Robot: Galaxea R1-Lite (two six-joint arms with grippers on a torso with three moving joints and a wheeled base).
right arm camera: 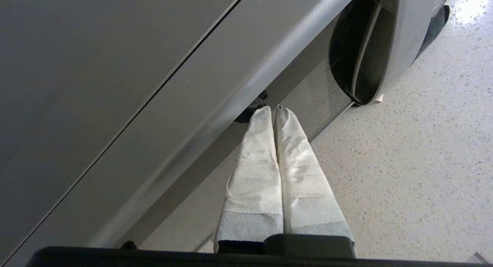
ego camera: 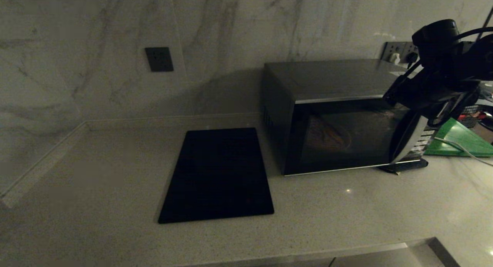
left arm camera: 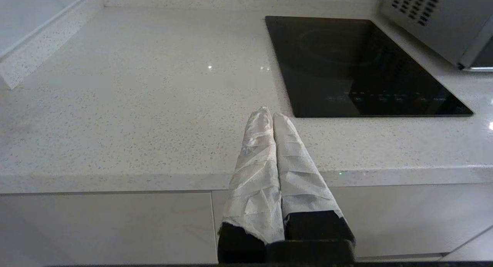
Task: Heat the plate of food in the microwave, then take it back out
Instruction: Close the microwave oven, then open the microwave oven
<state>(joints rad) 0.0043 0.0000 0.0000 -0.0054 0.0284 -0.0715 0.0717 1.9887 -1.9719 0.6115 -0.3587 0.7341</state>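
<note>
The microwave [ego camera: 339, 116] stands on the counter [ego camera: 115, 174] with its dark glass door closed, and the plate of food [ego camera: 327, 138] shows faintly through the glass as an orange-tan shape in the left half of the cavity. So the plate is inside, and the door is between it and either arm.

The right tool [right arm camera: 274, 112] has its 2 white-wrapped fingers [right arm camera: 292, 159] pressed together, gripping nothing. In the head view the right arm is the dark mass at about 2 o'clock, above the microwave's right front corner. In its wrist view the fingertips sit close against the top edge of the door; whether they touch it I cannot tell. The curved silver strip [right arm camera: 400, 39] by the button panel lies just beyond the tips.

The left tool [left arm camera: 272, 118] is also closed and empty, parked low at the counter's front edge, near the black glass cooktop, well apart from the microwave.

The deciding relation: the door's long axis runs left to right, and the strip and panel lie at its right end, about 3 o'clock from the plate. The right arm is much the nearer. My guess is that the next step belongs to it, either at the buttons or at that end of the door.
</note>
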